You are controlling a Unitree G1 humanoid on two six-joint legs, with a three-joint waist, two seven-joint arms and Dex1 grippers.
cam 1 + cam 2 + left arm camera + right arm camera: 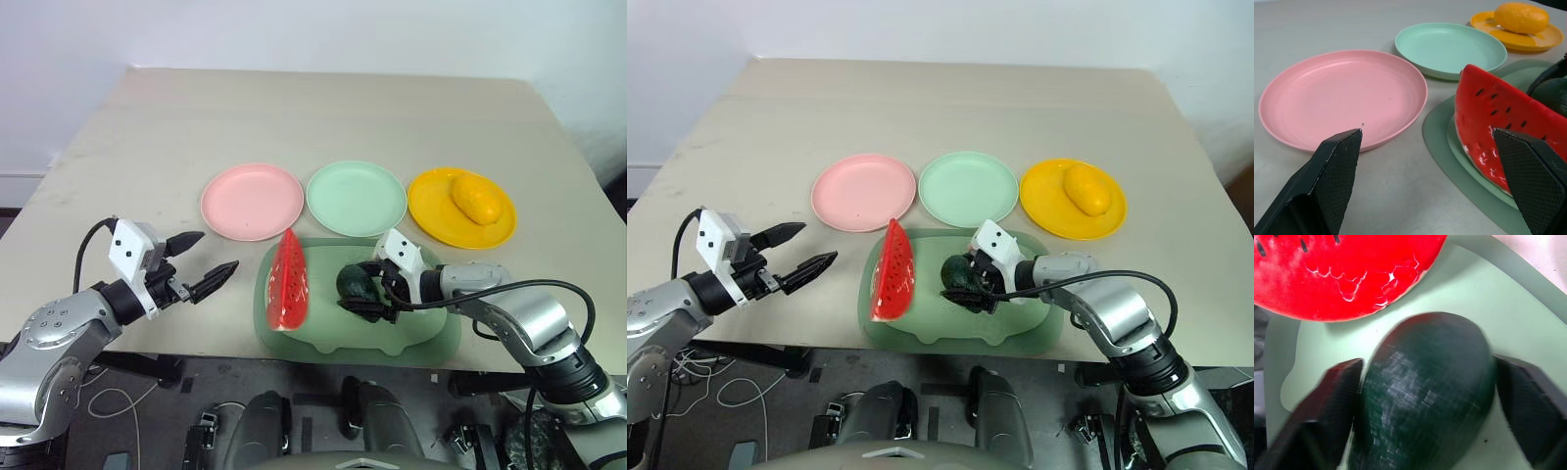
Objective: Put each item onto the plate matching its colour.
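A pale desk (323,108) carried three plates in a row: pink plate (252,201), mint plate (356,198), yellow plate (451,217). A green tray (431,333) lay at the near edge.

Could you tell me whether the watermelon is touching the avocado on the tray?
Apart. The right wrist view shows a strip of tray between the watermelon and the avocado.

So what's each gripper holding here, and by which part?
The left gripper holds nothing, fingers apart. The right gripper straddles the avocado across its sides on the tray; a firm grip cannot be told.
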